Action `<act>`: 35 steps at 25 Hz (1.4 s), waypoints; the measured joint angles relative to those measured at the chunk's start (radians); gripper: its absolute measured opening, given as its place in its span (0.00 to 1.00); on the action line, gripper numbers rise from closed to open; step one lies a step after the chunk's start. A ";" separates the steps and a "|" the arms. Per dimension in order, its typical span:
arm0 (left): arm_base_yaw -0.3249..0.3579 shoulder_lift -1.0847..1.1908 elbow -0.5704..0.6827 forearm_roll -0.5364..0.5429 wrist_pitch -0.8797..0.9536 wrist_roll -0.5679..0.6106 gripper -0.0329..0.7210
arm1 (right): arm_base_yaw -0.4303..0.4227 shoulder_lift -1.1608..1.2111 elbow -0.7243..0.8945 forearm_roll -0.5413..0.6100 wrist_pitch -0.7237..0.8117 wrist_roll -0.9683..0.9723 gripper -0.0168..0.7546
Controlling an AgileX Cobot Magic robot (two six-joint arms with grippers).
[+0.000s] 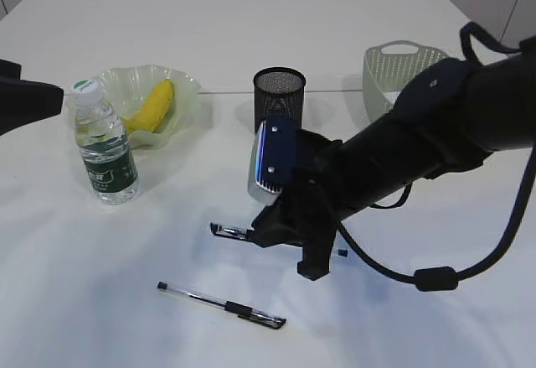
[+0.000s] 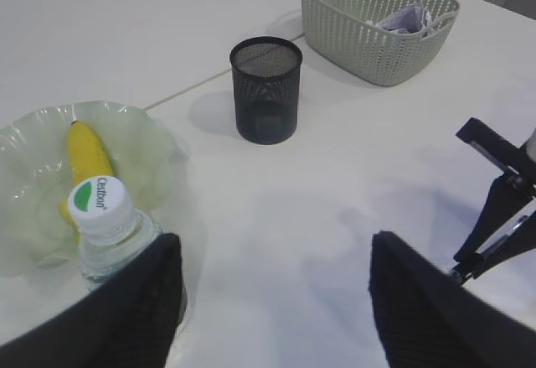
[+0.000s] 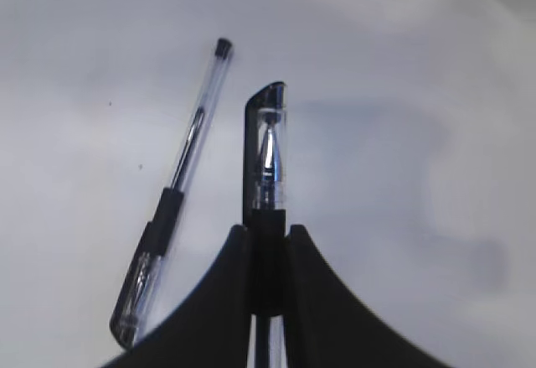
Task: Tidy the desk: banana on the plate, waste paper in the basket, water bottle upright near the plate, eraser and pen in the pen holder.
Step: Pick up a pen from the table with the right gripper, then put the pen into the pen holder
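My right gripper [image 1: 289,246] [image 3: 268,235] is shut on a clear pen with a black cap [image 1: 230,230] [image 3: 266,146] and holds it above the desk [image 1: 435,318]. A second pen [image 1: 222,304] [image 3: 178,185] lies on the desk in front of it. My left gripper [image 2: 272,255] is open and empty, beside the upright water bottle [image 1: 105,146] [image 2: 105,217]. The banana [image 1: 153,106] [image 2: 86,154] lies in the plate [image 1: 191,87] [image 2: 159,137]. The waste paper [image 2: 406,18] lies in the basket [image 1: 394,66] [image 2: 360,45]. The black mesh pen holder [image 1: 279,93] [image 2: 266,91] stands mid-desk. The eraser is out of view.
The left arm [image 1: 25,104] shows at the left edge of the exterior view. The right arm [image 1: 435,125] reaches across in front of the basket, with a cable [image 1: 435,278] hanging over the desk. A seam [image 1: 226,93] runs across the tabletop.
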 joint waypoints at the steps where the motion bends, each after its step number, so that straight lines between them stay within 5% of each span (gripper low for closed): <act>1: 0.000 0.000 0.000 0.000 0.000 0.000 0.70 | -0.005 -0.011 0.000 0.021 0.001 0.000 0.08; 12: 0.000 0.000 0.000 0.000 0.000 0.000 0.70 | -0.109 -0.118 0.000 0.315 0.040 -0.112 0.08; 22: 0.000 0.000 0.000 0.000 0.000 0.000 0.70 | -0.177 -0.141 0.004 0.753 0.043 -0.424 0.08; 35: 0.000 0.000 0.000 0.000 0.000 0.000 0.70 | -0.216 -0.141 -0.020 0.787 0.044 -0.545 0.08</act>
